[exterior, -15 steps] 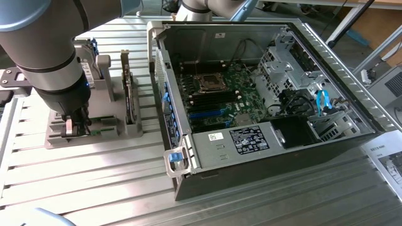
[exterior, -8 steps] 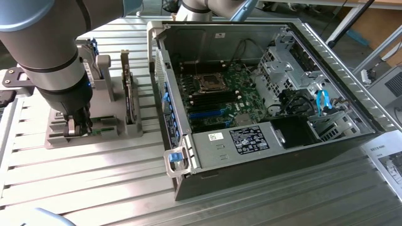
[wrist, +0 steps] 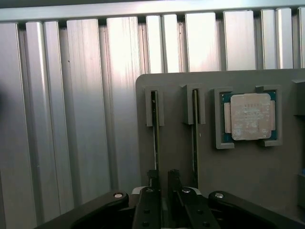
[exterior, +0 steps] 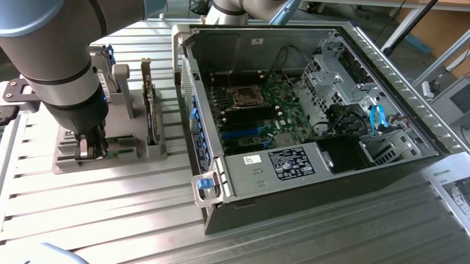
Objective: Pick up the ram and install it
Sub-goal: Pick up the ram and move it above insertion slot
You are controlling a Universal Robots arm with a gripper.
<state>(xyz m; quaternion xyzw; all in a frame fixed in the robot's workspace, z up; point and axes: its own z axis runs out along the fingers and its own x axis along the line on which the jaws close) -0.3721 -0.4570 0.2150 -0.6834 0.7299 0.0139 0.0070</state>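
The ram (wrist: 154, 124) is a thin stick standing on edge in a slot of the grey holder (wrist: 181, 157). A second such stick (wrist: 195, 124) stands in the neighbouring slot. My gripper (wrist: 163, 179) is lowered over the near end of the first stick, and its black fingertips (wrist: 152, 183) stand close together with a narrow dark gap between them. The stick runs in by the one fingertip, and no firm clamp on it shows. In the exterior view the gripper (exterior: 92, 149) reaches down into the holder (exterior: 74, 165), left of the open computer case (exterior: 294, 110).
A processor chip (wrist: 249, 116) lies in a pocket of the holder beside the sticks. An upright card (exterior: 151, 110) stands in the holder between my arm and the case. The motherboard's memory slots (exterior: 235, 118) lie inside the case. Ribbed aluminium table (exterior: 110, 220) all around.
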